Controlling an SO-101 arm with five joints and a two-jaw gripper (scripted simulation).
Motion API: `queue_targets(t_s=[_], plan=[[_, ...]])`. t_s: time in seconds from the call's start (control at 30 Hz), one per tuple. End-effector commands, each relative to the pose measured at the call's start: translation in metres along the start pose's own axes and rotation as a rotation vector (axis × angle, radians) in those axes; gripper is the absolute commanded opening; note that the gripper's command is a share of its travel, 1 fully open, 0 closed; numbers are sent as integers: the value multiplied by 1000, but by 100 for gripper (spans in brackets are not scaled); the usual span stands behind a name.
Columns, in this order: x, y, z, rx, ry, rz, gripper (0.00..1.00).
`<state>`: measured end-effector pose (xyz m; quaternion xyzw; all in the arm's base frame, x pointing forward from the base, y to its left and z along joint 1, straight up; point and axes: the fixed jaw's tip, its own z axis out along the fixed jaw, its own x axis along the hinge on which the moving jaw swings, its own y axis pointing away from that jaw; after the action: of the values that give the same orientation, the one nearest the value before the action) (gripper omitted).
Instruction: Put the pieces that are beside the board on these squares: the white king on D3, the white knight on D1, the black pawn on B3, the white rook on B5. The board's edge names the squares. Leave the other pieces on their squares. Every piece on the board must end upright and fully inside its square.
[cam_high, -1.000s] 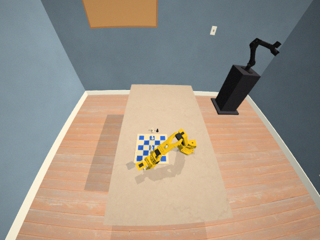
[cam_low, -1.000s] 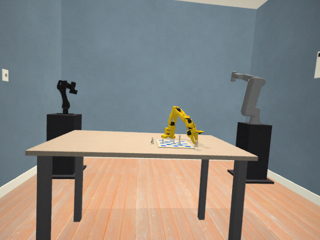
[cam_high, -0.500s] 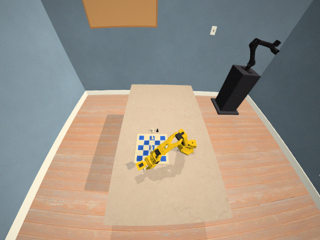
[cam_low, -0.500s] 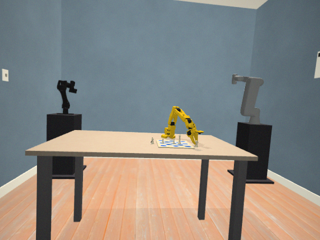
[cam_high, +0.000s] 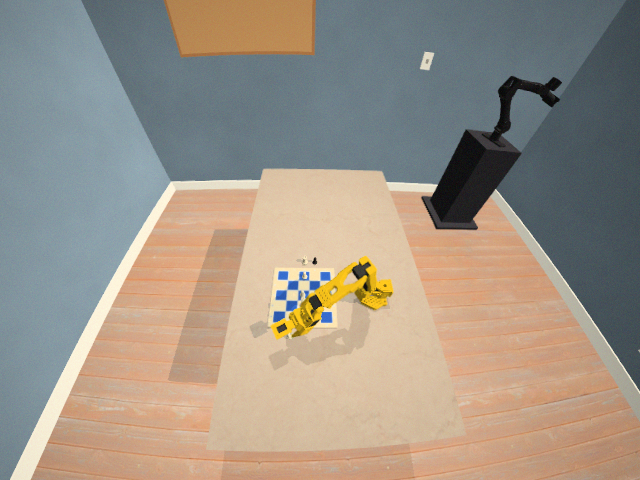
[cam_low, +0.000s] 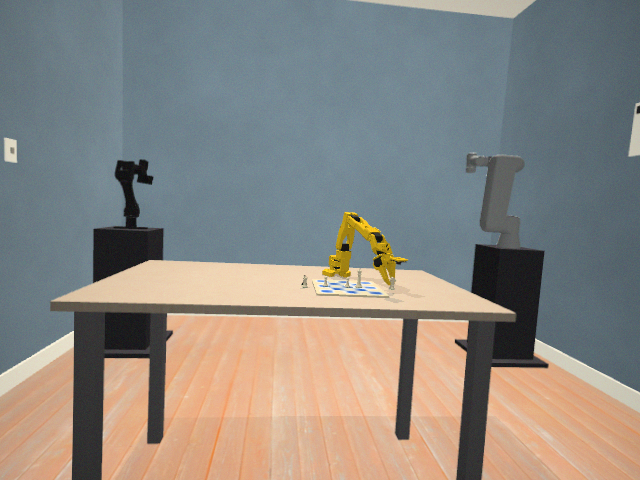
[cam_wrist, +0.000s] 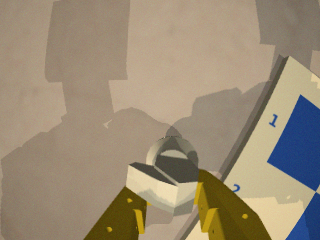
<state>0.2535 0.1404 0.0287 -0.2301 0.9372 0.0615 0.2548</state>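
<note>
One piece gripped: my gripper (cam_wrist: 168, 190) is closed on a white piece (cam_wrist: 163, 175). It has a blocky top and a round base, so I judge it the knight or the rook, but I cannot tell which.
Where it is: off the board (cam_wrist: 267, 139), just beside the edge that carries the numbers 1, 2 and 3, roughly level with 2. In the exterior view it sits low at the counter (cam_low: 206, 289), and I cannot tell whether it has left the surface.
Black pawn (cam_high: 316, 259): on the counter just beyond the board's far edge in the top view, so B3 is not done.
Small white piece (cam_high: 305, 259): close beside that pawn and also off the board, too small to name.
On the board: one pale piece (cam_high: 305, 275) shows near the far edge in the top view. My arm hides other squares, and the exterior view shows a few more pale pieces standing there.
Progress, as I judge it: early. I see none of the four placements finished.
Left to do: lift this piece, carry it to its square and set it upright, then place the rest.
</note>
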Motion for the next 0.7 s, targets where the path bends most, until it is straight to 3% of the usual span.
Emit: queue_targets(t_s=[0.0, 0.3, 0.67], plan=[[-11, -2, -14, 3, -24, 1, 0], [-24, -2, -37, 3, -25, 1, 0], [-33, -2, -54, 3, -25, 1, 0]])
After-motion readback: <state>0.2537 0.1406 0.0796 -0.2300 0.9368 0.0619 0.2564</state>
